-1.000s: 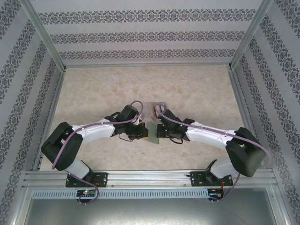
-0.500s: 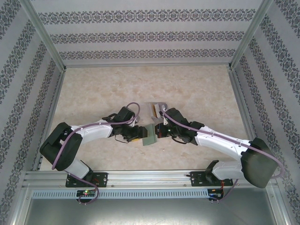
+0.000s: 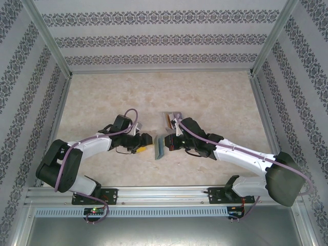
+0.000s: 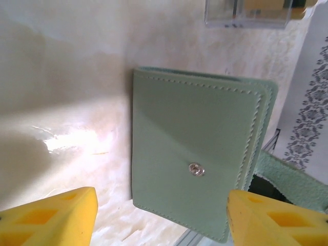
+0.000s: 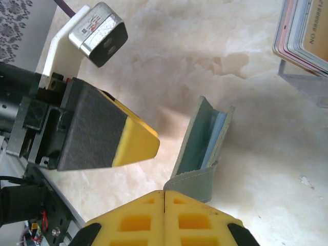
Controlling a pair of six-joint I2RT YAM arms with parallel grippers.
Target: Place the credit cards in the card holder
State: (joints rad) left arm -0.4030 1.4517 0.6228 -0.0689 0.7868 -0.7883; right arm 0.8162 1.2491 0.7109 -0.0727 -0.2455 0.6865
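Left gripper: my jaws stood wide, just beside the card holder, not touching | Right gripper: my jaws were clamped on the card holder's flap.

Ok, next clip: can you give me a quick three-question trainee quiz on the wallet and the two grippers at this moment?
1. True or false: the left gripper is clamped on the card holder.
2. Which part of the card holder does the right gripper pinch?
3. Fill in: the clear rack just beyond the card holder holds a stack of ____.
Key: 1 false, its jaws stand open and clear of the card holder. 2 the closing tab. 3 credit cards.
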